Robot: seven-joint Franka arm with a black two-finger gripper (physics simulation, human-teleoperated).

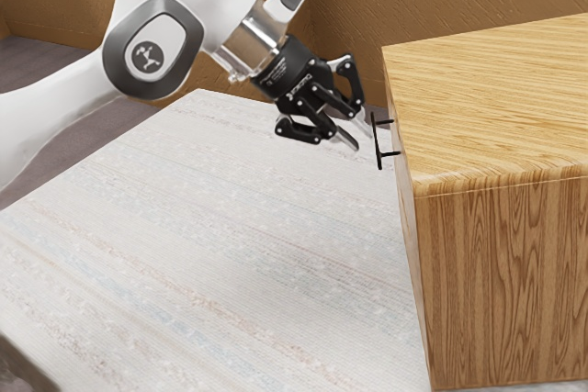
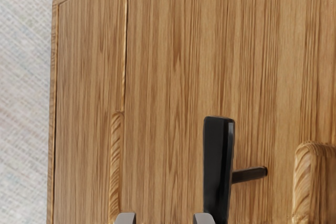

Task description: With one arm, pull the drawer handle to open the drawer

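The arm (image 1: 147,52) reaches across the pale table (image 1: 202,245) toward the wooden cabinet (image 1: 496,181) on the exterior view's right. The gripper (image 1: 358,132) hangs just in front of the black handle (image 1: 378,142), level with it, so that a short advance would bring the fingers around the bar. The handle is a thin horizontal bar held off the wood by two short pegs, and that gap behind it is the room a finger needs to hook in.

In the wrist view the drawer (image 2: 168,77) faces the hand squarely and the handle (image 2: 218,161) stands out from it on a peg (image 2: 249,174). Two grey fingertips (image 2: 125,217) show spread apart with bare wood between them. The bar lies next to one fingertip, not in the gap, so the tool is released and grips nothing.

The drawer front looks flush with the cabinet, so I judge that the pull has not begun. The hand seems set a little off to one side of the bar. It probably needs a small up-or-down correction before closing, otherwise one finger may strike the bar head-on and the grip would miss
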